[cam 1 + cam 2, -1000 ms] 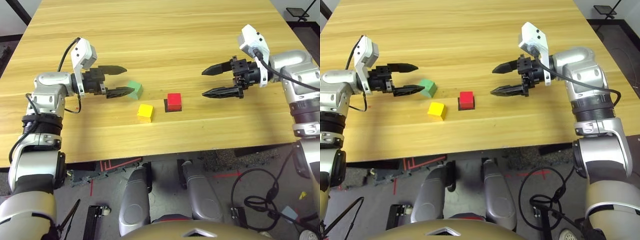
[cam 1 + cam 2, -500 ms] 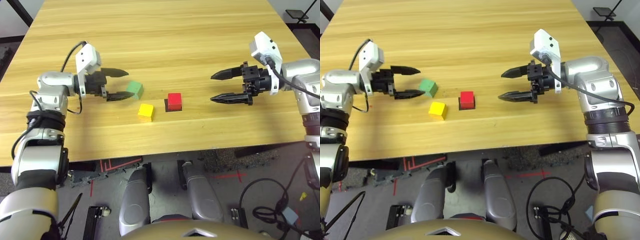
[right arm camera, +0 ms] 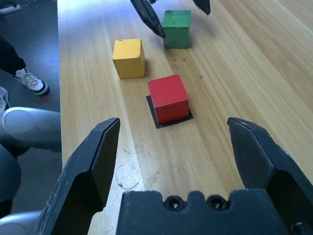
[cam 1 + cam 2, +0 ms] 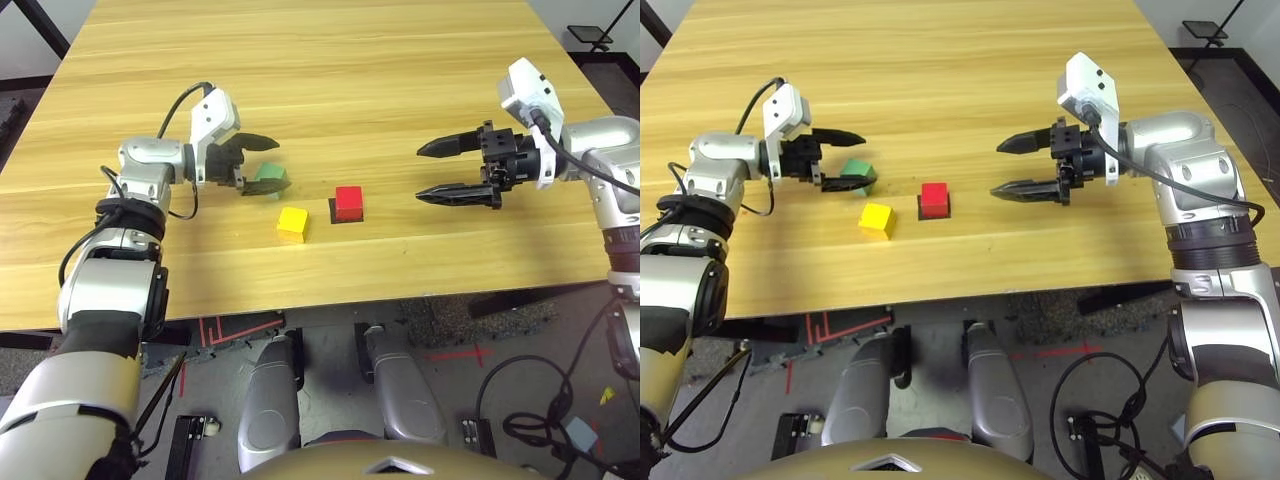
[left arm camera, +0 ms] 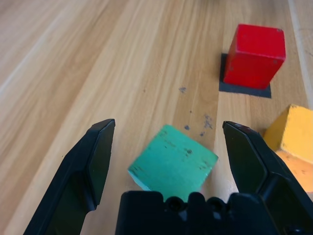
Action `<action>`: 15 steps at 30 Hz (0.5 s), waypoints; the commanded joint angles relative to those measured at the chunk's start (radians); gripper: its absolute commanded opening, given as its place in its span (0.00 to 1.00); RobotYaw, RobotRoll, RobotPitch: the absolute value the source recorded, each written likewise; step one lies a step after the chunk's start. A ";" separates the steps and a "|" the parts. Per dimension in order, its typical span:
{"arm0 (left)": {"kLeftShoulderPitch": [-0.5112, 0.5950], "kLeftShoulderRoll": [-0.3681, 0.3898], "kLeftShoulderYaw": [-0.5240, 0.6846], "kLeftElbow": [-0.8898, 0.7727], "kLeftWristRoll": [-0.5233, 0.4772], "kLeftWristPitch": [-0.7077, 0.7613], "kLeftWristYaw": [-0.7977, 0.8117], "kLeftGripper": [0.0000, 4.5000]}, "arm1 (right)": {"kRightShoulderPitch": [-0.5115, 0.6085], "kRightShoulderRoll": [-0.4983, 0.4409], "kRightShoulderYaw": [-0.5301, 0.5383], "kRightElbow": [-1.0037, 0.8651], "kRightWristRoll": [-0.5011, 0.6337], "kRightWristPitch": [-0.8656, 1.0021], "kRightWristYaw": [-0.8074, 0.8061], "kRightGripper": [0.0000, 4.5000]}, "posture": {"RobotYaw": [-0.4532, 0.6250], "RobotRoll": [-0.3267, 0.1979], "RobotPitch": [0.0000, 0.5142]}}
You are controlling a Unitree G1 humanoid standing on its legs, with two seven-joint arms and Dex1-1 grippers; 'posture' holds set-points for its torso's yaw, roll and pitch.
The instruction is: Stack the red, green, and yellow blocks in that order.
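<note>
Three cubes lie apart on the worktop (image 4: 400, 100), none stacked, so the step in hand is judged to be the pick-up of the green block (image 5: 173, 164). The red block (image 4: 348, 203) sits on a flat black square patch (image 4: 333, 213) near the middle. The yellow block (image 4: 291, 223) lies just beside it, toward the robot's left and a little nearer the worktop's front edge. The green block lies beyond the yellow one, farther to the left.

The left hand (image 4: 263, 162) is held wide open above the green block, with neither finger seen touching it. In the left wrist view the cube sits between the fingers, turned somewhat askew to them. The next move is judged to call for a reach down, a squeeze on the cube, then a lift and a carry across to the red block, where it must be set down squarely.

The right hand (image 4: 458, 171) is held above the worktop, well apart from the red block, pointed toward it, spread wide and empty.
</note>
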 commanded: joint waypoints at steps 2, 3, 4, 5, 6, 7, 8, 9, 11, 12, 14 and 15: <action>-0.015 0.018 -0.006 0.023 0.025 -0.008 -0.045 1.00 | 0.012 -0.006 -0.003 -0.012 0.007 0.000 -0.012 0.99 | 0.61 0.65 0.40; -0.017 0.022 -0.007 0.027 0.030 -0.010 -0.043 1.00 | 0.012 -0.004 -0.003 -0.012 0.009 0.003 -0.014 0.99 | 0.61 0.65 0.40; -0.019 0.024 -0.006 0.030 0.034 -0.012 -0.039 1.00 | 0.012 -0.002 -0.002 -0.013 0.011 0.002 -0.014 0.99 | 0.61 0.65 0.40; -0.021 0.025 -0.006 0.035 0.038 -0.016 -0.035 1.00 | 0.012 0.000 0.000 -0.015 0.013 0.002 -0.015 0.99 | 0.61 0.65 0.40; -0.022 0.026 -0.006 0.039 0.042 -0.019 -0.032 1.00 | 0.014 0.001 0.001 -0.019 0.015 0.004 -0.016 0.99 | 0.62 0.66 0.40; -0.023 0.026 -0.006 0.043 0.047 -0.024 -0.028 1.00 | 0.014 0.002 0.002 -0.021 0.017 0.004 -0.017 0.99 | 0.62 0.66 0.40; -0.024 0.025 -0.007 0.049 0.053 -0.032 -0.023 1.00 | 0.013 0.004 0.004 -0.020 0.016 0.002 -0.018 0.99 | 0.62 0.66 0.40; -0.025 0.023 -0.008 0.056 0.059 -0.039 -0.018 1.00 | 0.010 0.007 0.005 -0.015 0.015 0.000 -0.018 0.99 | 0.62 0.66 0.40; -0.025 0.022 -0.010 0.064 0.067 -0.050 -0.017 1.00 | 0.004 0.011 0.007 -0.008 0.013 -0.003 -0.019 0.99 | 0.62 0.66 0.41; -0.026 0.022 -0.012 0.068 0.071 -0.055 -0.017 1.00 | 0.000 0.013 0.008 -0.003 0.011 -0.006 -0.020 0.99 | 0.62 0.66 0.41; -0.027 0.021 -0.015 0.074 0.079 -0.060 -0.021 1.00 | -0.007 0.017 0.009 0.005 0.009 -0.009 -0.022 0.99 | 0.62 0.66 0.42; -0.027 0.021 -0.016 0.079 0.083 -0.063 -0.022 1.00 | -0.010 0.019 0.009 0.010 0.007 -0.011 -0.023 0.99 | 0.62 0.66 0.42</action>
